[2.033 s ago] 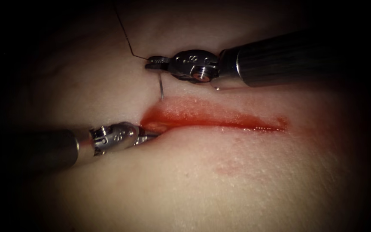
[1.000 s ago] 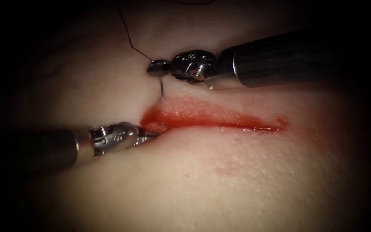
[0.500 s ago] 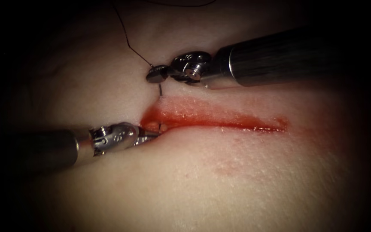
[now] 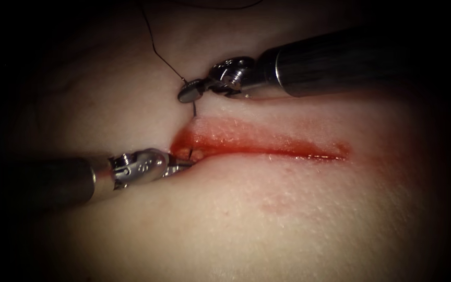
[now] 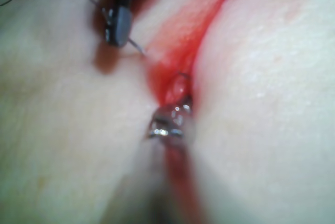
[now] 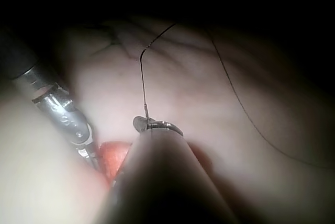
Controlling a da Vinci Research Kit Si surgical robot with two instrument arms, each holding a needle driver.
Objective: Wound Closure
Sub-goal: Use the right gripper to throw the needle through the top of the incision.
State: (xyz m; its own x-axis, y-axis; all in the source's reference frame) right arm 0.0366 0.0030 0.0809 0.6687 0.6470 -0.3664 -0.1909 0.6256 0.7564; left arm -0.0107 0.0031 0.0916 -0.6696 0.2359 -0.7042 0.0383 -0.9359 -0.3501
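The cut [image 4: 267, 146] runs across the tissue [image 4: 288, 219], wet with red fluid. My right tool [image 4: 190, 93] is above the cut's left end, jaws shut on the needle [image 4: 195, 108] near its thread end. The needle enters the upper edge, and its dark tip [image 4: 191, 153] shows inside the cut. Thread [image 4: 155, 47] rises from the jaws. My left tool [image 4: 181, 164] grips the lower lip at the cut's left end. The left wrist view has my left tool [image 5: 170, 122], the right tool [image 5: 118, 22] and the needle [image 5: 137, 47]. The right wrist view has the right tool [image 6: 149, 124] and thread [image 6: 142, 77].
A second length of thread [image 6: 246, 109] lies loose over the far tissue. The left tool's shaft [image 6: 68, 119] comes in beside the cut [image 6: 112, 156]. A faint pink patch [image 4: 277, 203] marks the tissue below the cut.
The right tool has rolled its wrist and sunk toward the tissue, driving the needle deeper into the upper edge; its tip now shows inside the cut. The left tool has not moved.
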